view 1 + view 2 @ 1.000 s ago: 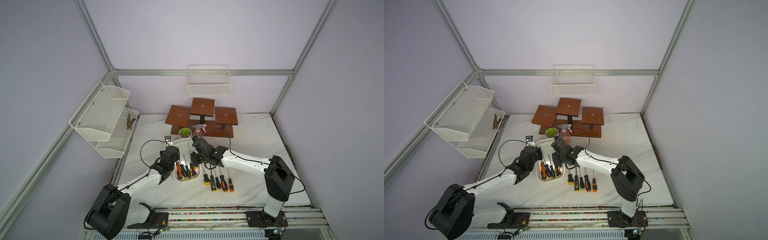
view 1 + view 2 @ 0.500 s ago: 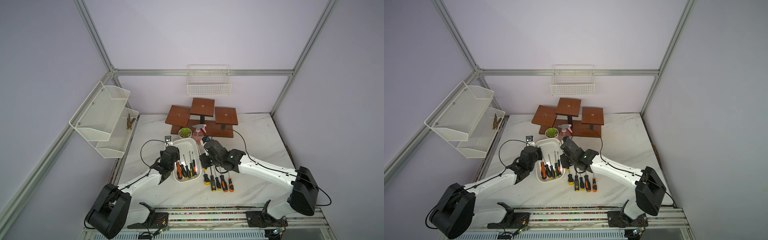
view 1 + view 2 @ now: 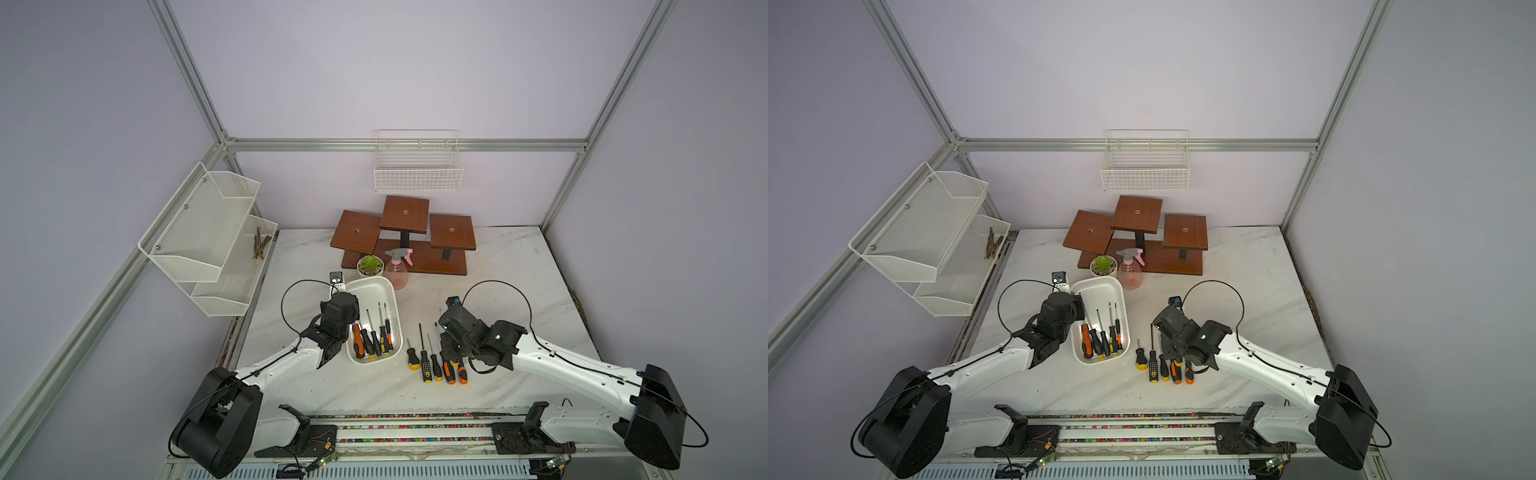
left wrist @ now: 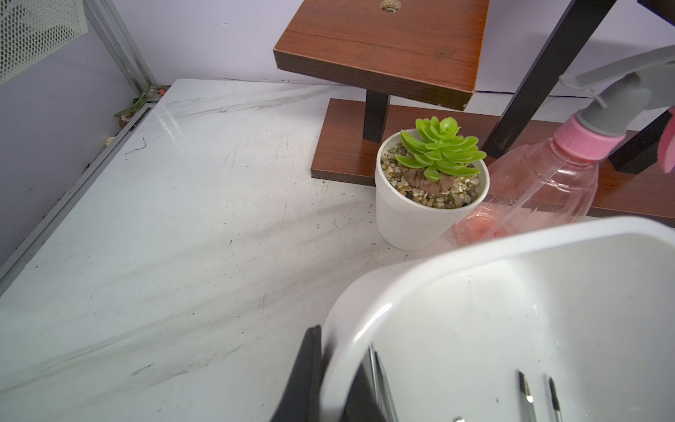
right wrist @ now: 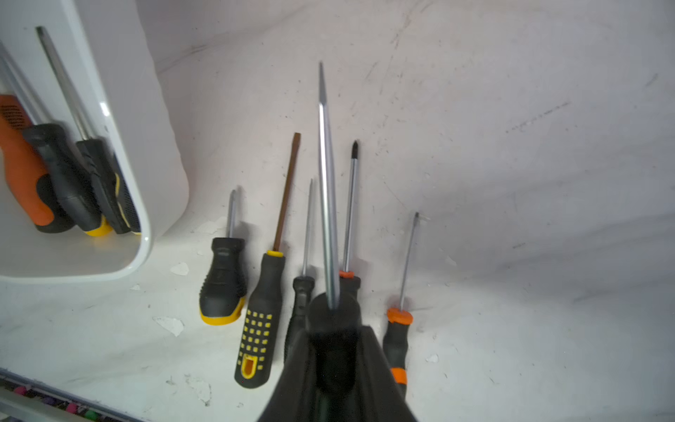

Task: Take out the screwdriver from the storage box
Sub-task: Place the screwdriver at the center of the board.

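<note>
The white storage box (image 3: 371, 279) (image 3: 1096, 281) lies left of the table's middle with several screwdrivers (image 3: 374, 338) in it. My left gripper (image 4: 338, 380) is shut on the box's left wall, one finger outside and one inside the rim (image 4: 420, 270); in a top view the left gripper (image 3: 348, 328) shows beside that wall. My right gripper (image 5: 334, 360) is shut on a black-handled screwdriver (image 5: 327, 204) with a silver flat blade. It hangs above a row of several screwdrivers (image 3: 434, 365) (image 5: 261, 321) lying on the table right of the box. The right gripper (image 3: 446, 347) (image 3: 1168, 345) is over that row's right end.
A potted succulent (image 3: 370, 265) and a pink spray bottle (image 3: 397, 272) stand just behind the box. Behind them is a brown wooden stand (image 3: 405, 237). A wire basket (image 3: 417, 174) hangs on the back wall and mesh shelves (image 3: 208, 232) on the left wall.
My right arm has swung from over the box to the right, carrying the screwdriver out to above the row on the table. The left gripper has stayed on the box wall.
</note>
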Robot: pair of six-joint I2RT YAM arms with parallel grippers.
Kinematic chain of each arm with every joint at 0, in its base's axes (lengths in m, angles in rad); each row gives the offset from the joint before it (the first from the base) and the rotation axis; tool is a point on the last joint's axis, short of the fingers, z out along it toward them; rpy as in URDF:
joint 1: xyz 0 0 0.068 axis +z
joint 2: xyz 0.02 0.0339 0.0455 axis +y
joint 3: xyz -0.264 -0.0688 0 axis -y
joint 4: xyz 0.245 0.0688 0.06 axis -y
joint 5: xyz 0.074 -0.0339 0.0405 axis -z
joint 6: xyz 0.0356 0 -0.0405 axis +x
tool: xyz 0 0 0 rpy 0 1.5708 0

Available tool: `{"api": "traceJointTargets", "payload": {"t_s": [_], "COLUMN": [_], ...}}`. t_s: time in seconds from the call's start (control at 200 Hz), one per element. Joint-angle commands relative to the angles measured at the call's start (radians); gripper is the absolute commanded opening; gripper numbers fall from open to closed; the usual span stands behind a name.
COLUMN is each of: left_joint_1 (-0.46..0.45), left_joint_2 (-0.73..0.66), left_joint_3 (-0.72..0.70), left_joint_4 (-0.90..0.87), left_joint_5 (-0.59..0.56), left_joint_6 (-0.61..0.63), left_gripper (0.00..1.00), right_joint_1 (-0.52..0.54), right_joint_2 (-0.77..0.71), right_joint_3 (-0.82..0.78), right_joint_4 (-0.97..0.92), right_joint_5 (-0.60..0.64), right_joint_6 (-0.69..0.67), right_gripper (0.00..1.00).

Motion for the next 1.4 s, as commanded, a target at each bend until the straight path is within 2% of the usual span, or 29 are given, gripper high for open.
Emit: {"api": "traceJointTargets", "payload": {"t_s": [0.0,0.39,1.395], "left_joint_1": [-0.002,-0.001,-0.001], "left_joint_2": [-0.006,-0.01,-0.012], "left_joint_3": [0.04,0.037,0.035], "left_joint_4": [0.023,0.025,0.025], "left_joint_5": [0.004,0.005,0.003], "left_joint_6": [0.021,0.021,0.021], "left_gripper": [0.0,0.0,0.0], "right_joint_1": [-0.011,-0.056,-0.152], "right_joint_2": [-0.057,-0.142,0.011], "right_joint_3": [-0.046,-0.228,-0.301], "right_joint_4": [-0.024,-0.017,0.171], "right_joint_5": [0.038,0.017,-0.045], "right_joint_6": [0.049,0.086,0.057], "right_gripper": [0.0,0.0,0.0]}}
